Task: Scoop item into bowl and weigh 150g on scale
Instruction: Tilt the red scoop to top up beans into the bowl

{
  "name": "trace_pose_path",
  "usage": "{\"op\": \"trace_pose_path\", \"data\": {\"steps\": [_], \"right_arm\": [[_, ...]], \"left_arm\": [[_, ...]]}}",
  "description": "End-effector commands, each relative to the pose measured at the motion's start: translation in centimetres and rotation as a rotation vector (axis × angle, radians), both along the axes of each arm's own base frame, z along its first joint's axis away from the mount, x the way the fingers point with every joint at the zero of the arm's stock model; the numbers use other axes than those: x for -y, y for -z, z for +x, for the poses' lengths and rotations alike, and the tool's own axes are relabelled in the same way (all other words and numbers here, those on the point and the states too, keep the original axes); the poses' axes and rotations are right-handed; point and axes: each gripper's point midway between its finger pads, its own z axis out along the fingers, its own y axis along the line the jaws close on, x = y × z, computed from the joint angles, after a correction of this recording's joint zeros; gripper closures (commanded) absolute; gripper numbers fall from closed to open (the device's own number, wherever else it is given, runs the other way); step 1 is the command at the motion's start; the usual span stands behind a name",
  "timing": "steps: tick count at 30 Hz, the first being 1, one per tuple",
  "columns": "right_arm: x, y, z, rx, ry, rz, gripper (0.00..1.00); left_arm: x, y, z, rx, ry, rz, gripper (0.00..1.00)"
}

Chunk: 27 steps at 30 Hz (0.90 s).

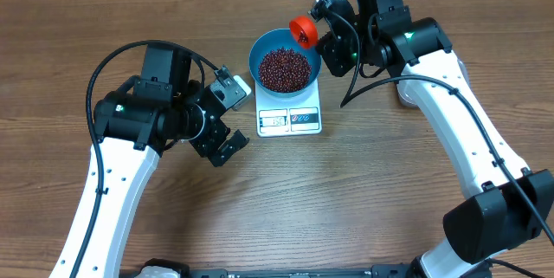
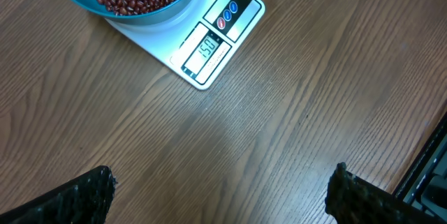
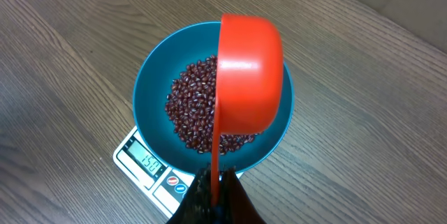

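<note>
Right pincer (image 3: 215, 193) clamped on orange scoop (image 3: 250, 77) above bowl (image 3: 155, 88) — left pincer (image 2: 222, 185) wide, empty.

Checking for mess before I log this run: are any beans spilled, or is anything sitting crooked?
Nothing stands out. The beans all lie inside the red scoop or the blue bowl, which sits on the scale; none show on the wooden table. The red scoop, held by the right gripper, is tipped over the bowl, as for pouring.
</note>
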Motion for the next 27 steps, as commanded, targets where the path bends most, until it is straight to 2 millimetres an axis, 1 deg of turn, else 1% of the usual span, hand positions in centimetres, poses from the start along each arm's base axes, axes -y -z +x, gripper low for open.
{"op": "trace_pose_path", "data": {"steps": [1,12,17,22,27], "right_arm": [[-0.4,-0.8,-0.1,0.017,-0.010,0.013,0.96],[-0.5,-0.8,-0.2,0.009,-0.017,0.020,0.96],[-1.4,-1.0,-0.9,-0.014,-0.051,0.071,0.96],[-1.3,-1.0,-0.9,-0.067,0.019,0.113,0.96],[-1.9,-1.3,-1.6,-0.119,0.003,0.182,0.96]], "left_arm": [[-0.2,-0.3,-0.1,0.012,-0.010,-0.004,0.00],[-0.2,-0.3,-0.1,0.012,-0.010,-0.004,0.00],[-0.2,-0.3,-0.1,0.012,-0.010,-0.004,0.00],[-0.2,-0.3,-0.1,0.013,-0.010,-0.004,0.00],[-0.2,-0.3,-0.1,0.013,-0.010,-0.004,0.00]]}}
